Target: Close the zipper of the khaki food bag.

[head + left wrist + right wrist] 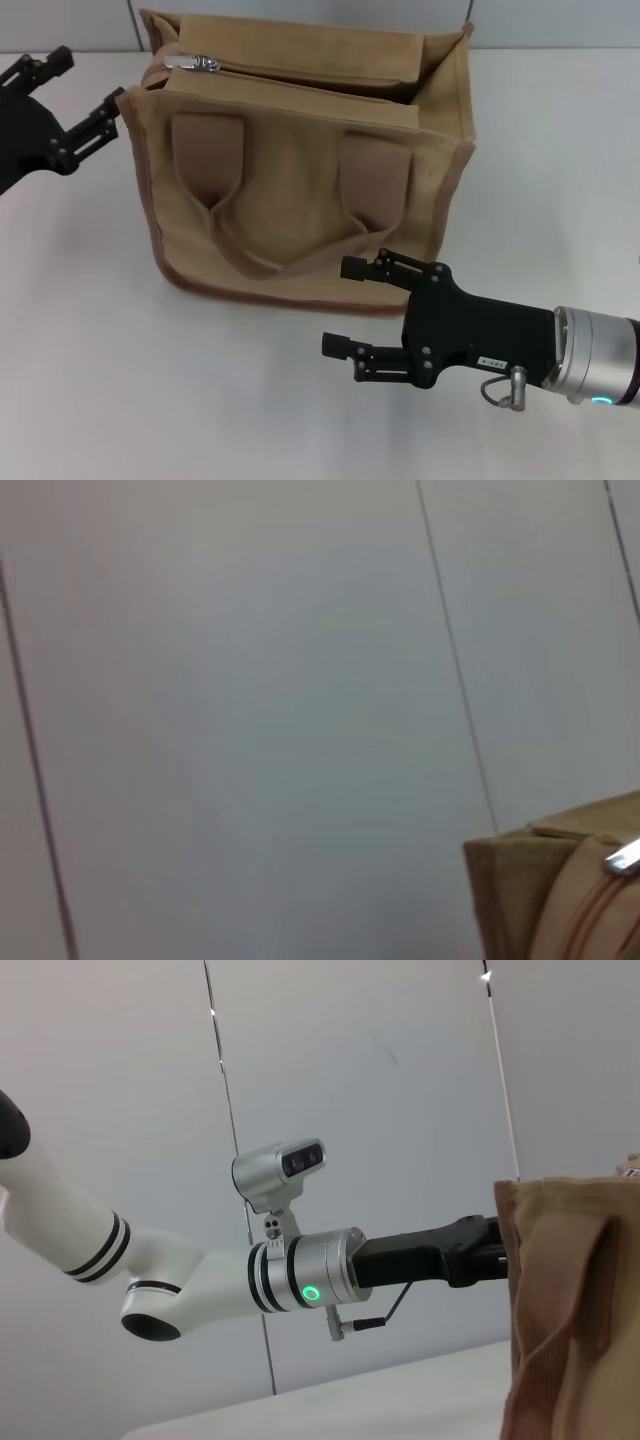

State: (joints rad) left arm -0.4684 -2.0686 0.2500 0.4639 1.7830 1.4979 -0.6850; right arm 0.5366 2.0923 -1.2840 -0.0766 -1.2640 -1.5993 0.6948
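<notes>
The khaki food bag (300, 170) stands upright at the table's back middle, its wide strap handle hanging down its front. The zipper (300, 82) runs across the top flaps and gapes open toward the right. Its silver pull tab (193, 63) lies at the left end. My left gripper (85, 95) is open, just left of the bag's upper left corner, apart from it. My right gripper (345, 305) is open, low in front of the bag's lower right edge, empty. The bag's corner (560, 890) and pull tab (625, 858) show in the left wrist view.
The white table (120, 380) spreads in front of and around the bag. A grey panelled wall (80, 25) stands behind. The right wrist view shows my left arm (290, 1270) beside the bag's side (570, 1300).
</notes>
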